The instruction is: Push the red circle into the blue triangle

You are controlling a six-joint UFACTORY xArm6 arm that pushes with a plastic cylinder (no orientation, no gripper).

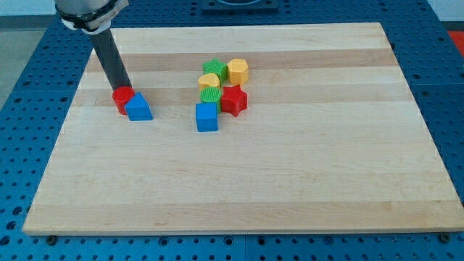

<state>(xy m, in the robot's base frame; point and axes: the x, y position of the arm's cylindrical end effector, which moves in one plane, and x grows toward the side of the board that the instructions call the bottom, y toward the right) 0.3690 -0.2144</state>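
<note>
The red circle (122,97) lies at the view's left part of the board, touching the blue triangle (138,107), which sits just to its lower right. My tip (120,88) stands at the red circle's upper edge, on the side away from the triangle. The dark rod rises from there toward the view's top left and hides part of the circle's far side.
A cluster sits near the board's middle: a green block (213,70), a yellow hexagon (238,70), a yellow block (209,82), a green block (210,96), a red star (233,99) and a blue cube (206,117). The wooden board (290,181) rests on a blue perforated table.
</note>
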